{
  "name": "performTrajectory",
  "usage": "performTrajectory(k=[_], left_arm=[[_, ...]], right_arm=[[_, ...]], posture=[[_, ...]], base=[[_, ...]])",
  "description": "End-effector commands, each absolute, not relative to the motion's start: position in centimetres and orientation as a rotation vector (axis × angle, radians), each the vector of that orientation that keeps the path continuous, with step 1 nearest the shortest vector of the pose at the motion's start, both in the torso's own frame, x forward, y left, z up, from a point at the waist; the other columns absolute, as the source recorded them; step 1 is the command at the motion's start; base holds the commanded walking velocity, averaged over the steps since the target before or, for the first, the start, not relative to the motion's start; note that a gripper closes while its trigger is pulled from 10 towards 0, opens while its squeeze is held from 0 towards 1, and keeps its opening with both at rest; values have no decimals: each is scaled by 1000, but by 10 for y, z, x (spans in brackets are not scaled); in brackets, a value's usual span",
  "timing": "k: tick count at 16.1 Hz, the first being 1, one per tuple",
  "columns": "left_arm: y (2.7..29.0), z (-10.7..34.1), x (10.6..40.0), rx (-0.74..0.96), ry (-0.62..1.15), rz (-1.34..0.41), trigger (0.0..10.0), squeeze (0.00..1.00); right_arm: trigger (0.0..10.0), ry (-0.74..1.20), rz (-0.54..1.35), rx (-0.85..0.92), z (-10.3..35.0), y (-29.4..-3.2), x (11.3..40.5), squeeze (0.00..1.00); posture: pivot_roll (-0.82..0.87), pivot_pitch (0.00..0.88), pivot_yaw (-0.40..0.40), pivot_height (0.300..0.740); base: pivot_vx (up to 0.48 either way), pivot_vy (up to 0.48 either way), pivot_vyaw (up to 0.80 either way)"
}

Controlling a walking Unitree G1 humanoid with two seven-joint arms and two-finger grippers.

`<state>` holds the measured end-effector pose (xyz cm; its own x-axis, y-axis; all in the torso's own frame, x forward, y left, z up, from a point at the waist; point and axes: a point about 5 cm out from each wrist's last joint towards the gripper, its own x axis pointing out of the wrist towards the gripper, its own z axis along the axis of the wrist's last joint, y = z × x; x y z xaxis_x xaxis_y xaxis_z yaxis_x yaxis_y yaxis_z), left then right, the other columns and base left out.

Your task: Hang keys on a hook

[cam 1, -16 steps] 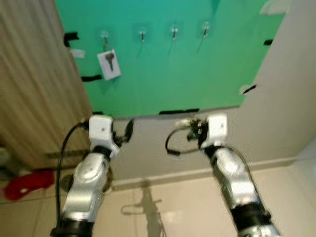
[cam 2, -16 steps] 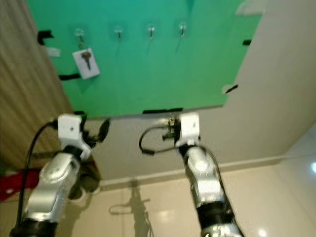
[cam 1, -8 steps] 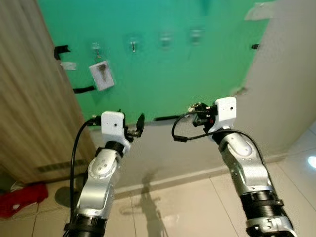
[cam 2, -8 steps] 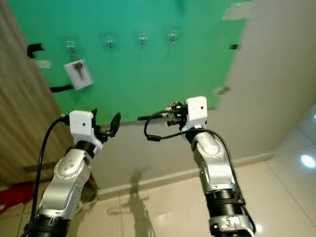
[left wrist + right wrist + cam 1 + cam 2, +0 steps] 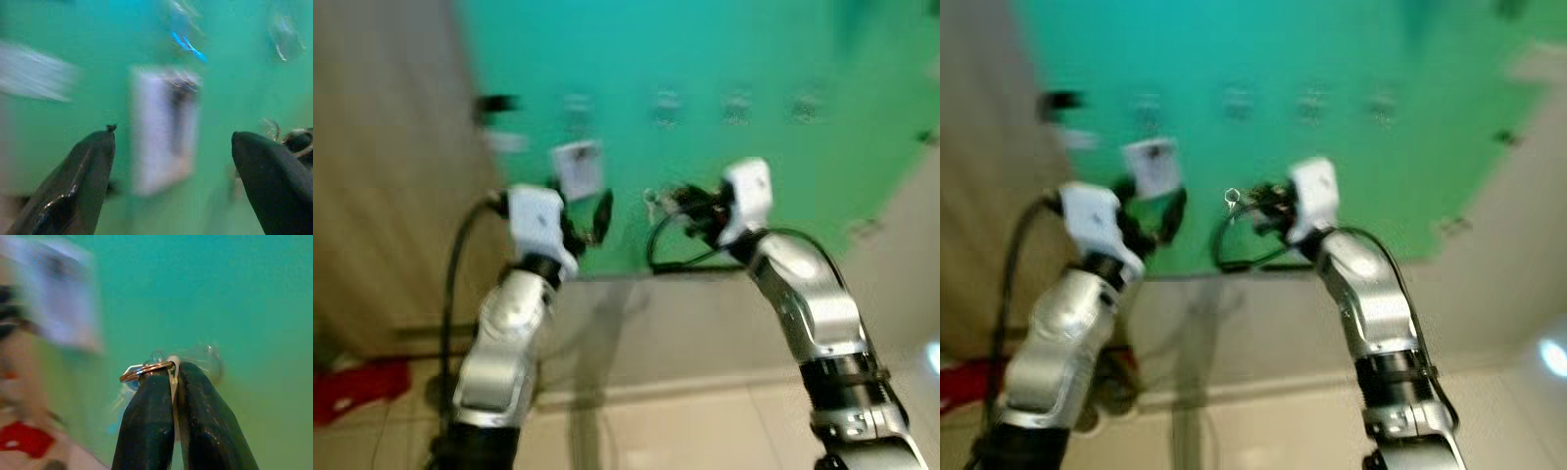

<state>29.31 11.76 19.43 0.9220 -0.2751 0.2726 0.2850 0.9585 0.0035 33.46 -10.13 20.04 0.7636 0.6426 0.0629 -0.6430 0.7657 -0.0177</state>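
Coppery metal key ring [image 5: 146, 370] is sitting pinched in the right claw [image 5: 173, 374], fingers clamped tight; left claw [image 5: 171, 161] is gaping wide, holding nothing, white key tag [image 5: 164, 129] just ahead.

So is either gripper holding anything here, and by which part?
The right gripper pinches a key ring by the flat, pale piece on its metal loop. The left gripper is open and holds nothing.
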Motion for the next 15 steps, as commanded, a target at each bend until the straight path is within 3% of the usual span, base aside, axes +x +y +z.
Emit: performTrajectory(k=[1, 7, 15], left_arm=[[117, 191, 292, -54, -233, -321, 10000, 0], [111, 194, 294, -26, -107, -549, 10000, 0], [86, 192, 282, -53, -2, -814, 10000, 0]], right_arm=[[0, -67, 758, 3, 207, -97, 330, 0], [0, -29, 921, -24, 231, -109, 321, 0], [0, -84, 748, 346, 248, -141, 335, 0]], posture=[[134, 0, -46, 740], [129, 0, -45, 740], [105, 0, -13, 740]], base=[[0, 0, 0], [0, 0, 0], [0, 0, 0]])
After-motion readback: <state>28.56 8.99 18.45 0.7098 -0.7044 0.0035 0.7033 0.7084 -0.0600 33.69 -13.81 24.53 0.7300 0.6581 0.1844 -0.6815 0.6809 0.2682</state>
